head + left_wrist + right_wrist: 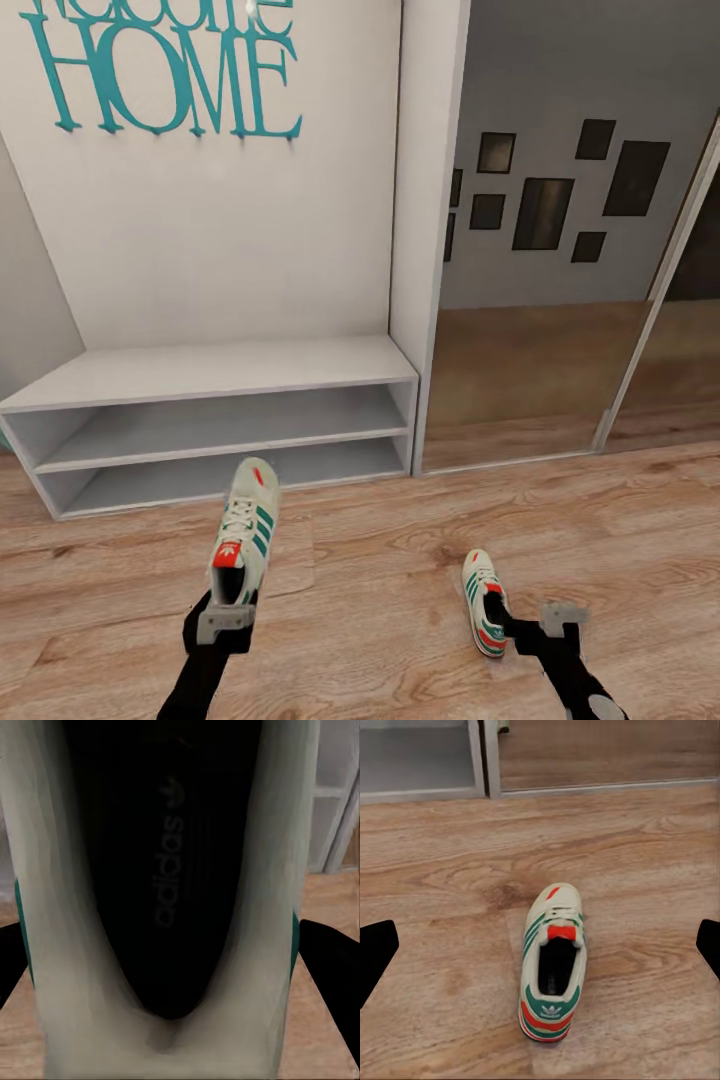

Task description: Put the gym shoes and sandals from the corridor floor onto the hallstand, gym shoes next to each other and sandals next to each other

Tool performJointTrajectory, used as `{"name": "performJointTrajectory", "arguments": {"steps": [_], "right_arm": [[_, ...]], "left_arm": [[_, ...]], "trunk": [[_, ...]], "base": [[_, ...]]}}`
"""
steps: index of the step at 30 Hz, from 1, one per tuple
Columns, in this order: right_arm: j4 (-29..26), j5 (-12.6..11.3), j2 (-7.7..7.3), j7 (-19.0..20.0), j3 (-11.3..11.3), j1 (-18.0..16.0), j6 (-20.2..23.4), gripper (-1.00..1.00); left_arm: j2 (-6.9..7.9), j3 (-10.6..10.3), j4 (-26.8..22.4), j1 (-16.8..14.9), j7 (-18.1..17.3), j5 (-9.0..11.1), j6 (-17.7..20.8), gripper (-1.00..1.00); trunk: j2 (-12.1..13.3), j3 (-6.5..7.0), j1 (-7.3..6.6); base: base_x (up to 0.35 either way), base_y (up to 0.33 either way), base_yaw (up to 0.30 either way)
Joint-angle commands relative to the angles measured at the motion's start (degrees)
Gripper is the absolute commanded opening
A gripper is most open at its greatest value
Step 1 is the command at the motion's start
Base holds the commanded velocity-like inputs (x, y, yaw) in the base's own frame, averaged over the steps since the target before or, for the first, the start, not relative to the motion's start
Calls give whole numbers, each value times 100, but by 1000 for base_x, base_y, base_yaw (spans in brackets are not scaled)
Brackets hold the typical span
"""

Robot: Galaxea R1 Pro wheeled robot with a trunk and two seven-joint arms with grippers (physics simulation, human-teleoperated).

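One gym shoe (244, 535), off-white with three green side stripes and a red-orange tongue and heel patch, is held off the corridor floor (380, 600) by its heel, toe pointing to 12 o'clock toward a grey two-slot bench; the left wrist view looks into its dark insole (169, 870). The second gym shoe (484, 603) lies upright on the light brown planks at about 4 o'clock from the first, toe also toward 12 o'clock.
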Motion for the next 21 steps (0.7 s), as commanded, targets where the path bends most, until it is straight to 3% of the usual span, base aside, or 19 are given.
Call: {"name": "performJointTrajectory", "arguments": {"steps": [1,6,11,21], "right_arm": [[-37,60,4,50,-13,-156,212,100],[-176,79,-5,61,369,-505,856,100],[-198,90,-8,62,441,-533,910,100],[-216,90,-10,55,454,-540,928,100]], "left_arm": [[-10,-25,-264,8,-52,-45,162,-100],[-68,-307,-1170,50,-36,-34,596,-100],[-79,-359,-1269,52,-20,-32,635,-100],[-82,-370,-1305,50,-15,-25,648,-100]], "trunk": [[-2,-7,-1],[-2,-7,-1],[-2,-7,-1],[-2,-7,-1]], "base": [[0,0,0],[0,0,0],[49,0,0],[269,0,0]]}}
